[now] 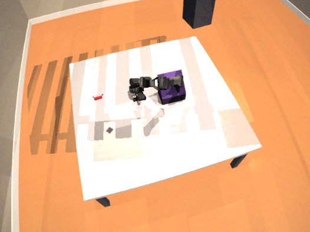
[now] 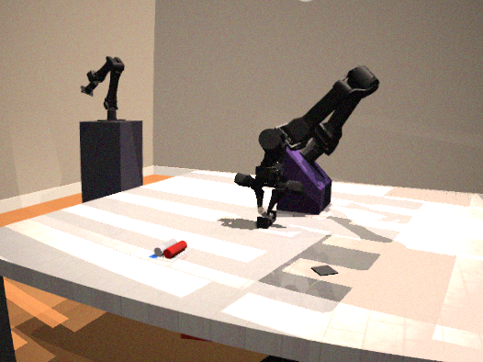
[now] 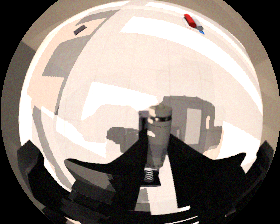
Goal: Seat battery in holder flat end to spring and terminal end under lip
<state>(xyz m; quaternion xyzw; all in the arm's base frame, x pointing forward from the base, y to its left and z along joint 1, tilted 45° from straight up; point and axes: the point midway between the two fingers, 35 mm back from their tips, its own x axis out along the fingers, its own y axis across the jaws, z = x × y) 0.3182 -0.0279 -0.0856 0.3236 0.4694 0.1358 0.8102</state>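
Wrist view: pincer (image 1: pixel 138 102) (image 2: pixel 267 209) (image 3: pixel 158 137) clenched on the battery (image 2: pixel 262 210) (image 3: pixel 159 136), over the holder (image 2: pixel 263 222) (image 3: pixel 143 121), spring (image 3: pixel 149 174) toward 6 o'clock (seating unclear). Red tube (image 1: pixel 98 97) (image 2: pixel 175 249) (image 3: pixel 189 20) at 1 o'clock, dark square (image 1: pixel 109 129) (image 2: pixel 324 270) (image 3: pixel 80 30) at 11, both well apart from the pincer. Top view: table's nearest edge (image 1: pixel 72 95) beyond the tube, toward 9.

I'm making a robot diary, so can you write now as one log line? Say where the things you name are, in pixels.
black gripper (image 1: pixel 138 103) (image 2: pixel 267 213) (image 3: pixel 158 137): shut on grey cylindrical battery (image 3: pixel 158 140) | black holder (image 2: pixel 263 222) (image 3: pixel 150 183): below
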